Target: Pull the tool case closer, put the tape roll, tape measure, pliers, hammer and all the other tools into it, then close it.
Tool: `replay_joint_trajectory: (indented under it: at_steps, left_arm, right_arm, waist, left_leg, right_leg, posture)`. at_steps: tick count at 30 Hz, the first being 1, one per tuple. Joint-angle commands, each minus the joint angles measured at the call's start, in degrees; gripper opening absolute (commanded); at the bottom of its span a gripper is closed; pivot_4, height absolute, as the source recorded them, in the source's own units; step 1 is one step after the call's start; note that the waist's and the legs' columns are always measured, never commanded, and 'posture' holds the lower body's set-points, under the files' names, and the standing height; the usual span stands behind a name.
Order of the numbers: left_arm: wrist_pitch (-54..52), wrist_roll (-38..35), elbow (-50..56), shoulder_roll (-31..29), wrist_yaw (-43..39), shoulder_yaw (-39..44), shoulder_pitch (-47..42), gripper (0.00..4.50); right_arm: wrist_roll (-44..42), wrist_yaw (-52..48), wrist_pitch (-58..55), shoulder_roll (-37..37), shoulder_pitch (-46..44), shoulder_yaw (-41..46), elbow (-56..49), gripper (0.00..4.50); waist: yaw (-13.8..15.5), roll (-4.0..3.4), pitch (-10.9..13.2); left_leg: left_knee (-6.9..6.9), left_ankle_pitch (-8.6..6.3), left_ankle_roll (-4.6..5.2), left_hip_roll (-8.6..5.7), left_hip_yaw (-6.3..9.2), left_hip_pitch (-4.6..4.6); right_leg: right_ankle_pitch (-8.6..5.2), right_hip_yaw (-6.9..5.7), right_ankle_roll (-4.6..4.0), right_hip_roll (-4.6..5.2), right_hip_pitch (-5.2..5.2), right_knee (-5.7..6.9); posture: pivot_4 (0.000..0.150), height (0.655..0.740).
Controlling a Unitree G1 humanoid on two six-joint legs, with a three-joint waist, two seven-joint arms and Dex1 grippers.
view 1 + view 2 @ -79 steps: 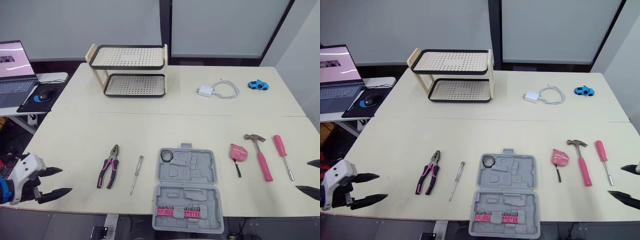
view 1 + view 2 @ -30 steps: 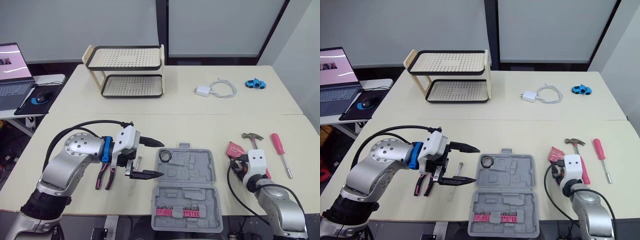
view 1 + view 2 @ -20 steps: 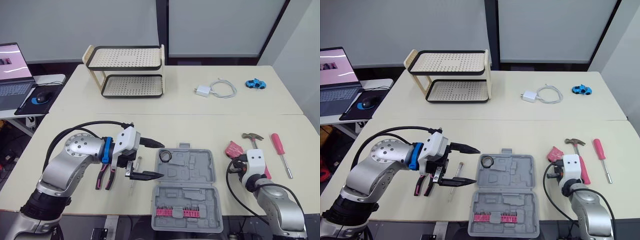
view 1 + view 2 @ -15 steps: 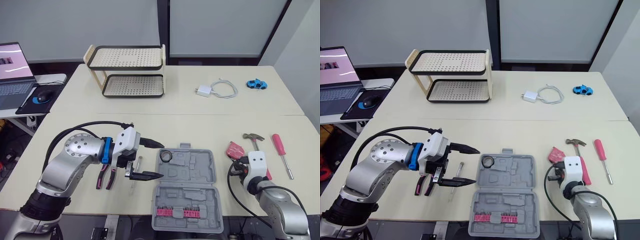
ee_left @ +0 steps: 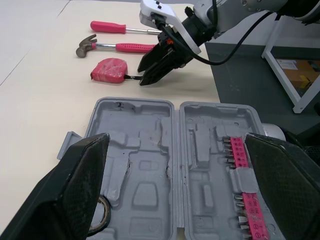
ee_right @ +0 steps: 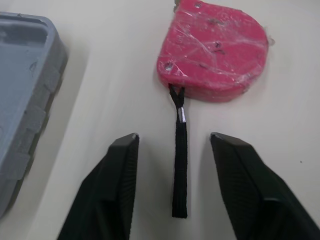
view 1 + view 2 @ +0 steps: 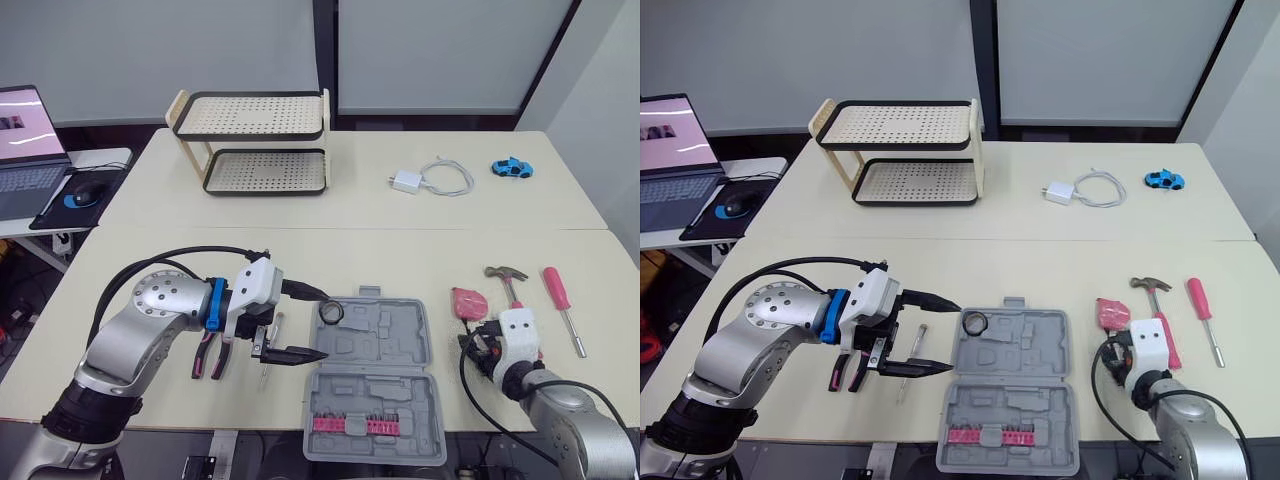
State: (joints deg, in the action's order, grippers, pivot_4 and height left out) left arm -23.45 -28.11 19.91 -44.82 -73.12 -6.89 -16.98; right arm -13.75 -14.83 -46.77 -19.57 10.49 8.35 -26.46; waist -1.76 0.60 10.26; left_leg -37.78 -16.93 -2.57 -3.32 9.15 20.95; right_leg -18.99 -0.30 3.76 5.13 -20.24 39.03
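Note:
The grey tool case (image 7: 375, 370) lies open near the table's front edge, with the black tape roll (image 7: 332, 312) in its far left corner. My left gripper (image 7: 322, 326) is open at the case's left edge, above the small screwdriver (image 7: 268, 350) and beside the pink pliers (image 7: 212, 352). Right of the case lie the pink tape measure (image 6: 212, 50), the hammer (image 7: 512, 285) and a pink screwdriver (image 7: 560, 300). My right gripper (image 6: 177, 150) is open just short of the tape measure, with its fingers (image 6: 120, 185) on either side of the black strap (image 6: 180, 165).
A two-tier rack (image 7: 255, 140) stands at the back left. A white charger with cable (image 7: 430, 180) and a blue toy car (image 7: 511, 167) lie at the back right. A laptop (image 7: 25, 150) sits on a side table. Pink bits (image 7: 352, 425) line the case's near half.
Both arms came in from the table's near edge. In the last half second my left gripper held still and my right gripper drew back a little from the tape measure.

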Motion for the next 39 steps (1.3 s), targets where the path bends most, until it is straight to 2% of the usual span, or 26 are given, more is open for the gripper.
replay_joint_trajectory:
  at_steps: [1,10,13,18,19,25,31,39]
  left_arm:
    - [0.5,-0.8,1.7,0.3,0.1,0.2,-0.5,4.50]
    - [0.8,-0.4,1.7,0.6,0.0,-0.2,-0.4,4.50]
    - [0.9,-0.4,1.7,0.7,-0.2,-0.3,-0.4,4.50]
    - [1.4,-0.7,1.7,0.5,-1.0,-0.4,-0.1,4.50]
    - [1.8,-0.7,1.7,0.3,-1.4,-0.4,0.2,4.50]
    - [3.5,-0.3,2.5,-2.1,-4.5,-0.2,2.9,4.50]
    - [5.1,-0.9,5.3,-5.3,-7.1,0.4,7.5,4.50]
    - [4.3,-2.1,7.1,-6.1,-7.8,0.1,8.8,4.50]
  right_arm:
    - [1.7,0.4,3.1,-0.4,-1.4,-0.8,1.5,2.62]
    - [2.2,0.9,4.4,0.4,-3.0,-0.5,5.7,2.62]
    - [1.1,1.3,3.3,1.3,-3.1,0.4,5.8,2.05]
    - [0.2,0.7,2.7,1.6,-2.3,0.9,5.0,0.26]
    - [0.0,0.6,2.5,1.5,-2.1,1.0,4.7,0.04]
    - [-2.1,-1.1,0.4,0.2,0.8,2.6,0.6,0.04]
    - [-5.6,-3.1,-3.0,-1.0,10.0,4.7,-8.5,0.04]
    - [-8.0,-2.2,-5.9,0.8,20.5,4.2,-17.4,0.04]
  waist:
    - [0.0,0.00,0.0]
    - [0.0,0.00,0.0]
    - [0.0,0.00,0.0]
    - [0.0,0.00,0.0]
    - [0.0,0.00,0.0]
    - [0.1,-0.01,0.0]
    - [0.1,-0.04,0.0]
    - [0.2,-0.09,0.0]
  left_leg:
    - [0.00,0.00,0.00,-0.01,0.00,0.00]
    - [0.00,0.00,-0.01,-0.01,0.00,0.00]
    - [-0.01,0.00,-0.01,-0.01,0.00,0.00]
    - [0.00,0.00,-0.01,0.00,0.01,0.00]
    - [0.00,0.00,-0.01,0.00,0.01,0.00]
    - [0.01,0.00,0.00,0.00,0.01,0.00]
    - [0.03,-0.01,0.01,0.00,0.02,0.01]
    - [0.03,-0.02,0.03,0.01,0.02,0.01]
  right_leg:
    - [0.00,0.00,0.00,0.00,0.00,0.00]
    - [0.00,0.00,0.00,0.01,0.01,0.00]
    - [0.00,0.00,0.00,0.01,0.01,0.00]
    - [0.00,0.00,0.00,0.00,0.01,0.00]
    - [0.00,0.00,0.00,0.00,0.01,0.00]
    - [0.00,0.00,0.00,0.00,0.01,-0.01]
    - [0.00,0.00,0.00,0.02,0.01,-0.03]
    - [-0.01,0.00,0.00,0.02,0.01,-0.03]
  posture:
    - [0.150,0.7318]
    - [0.150,0.7318]
    - [0.150,0.7318]
    - [0.150,0.7318]
    - [0.150,0.7318]
    - [0.150,0.7318]
    - [0.150,0.7318]
    - [0.150,0.7318]
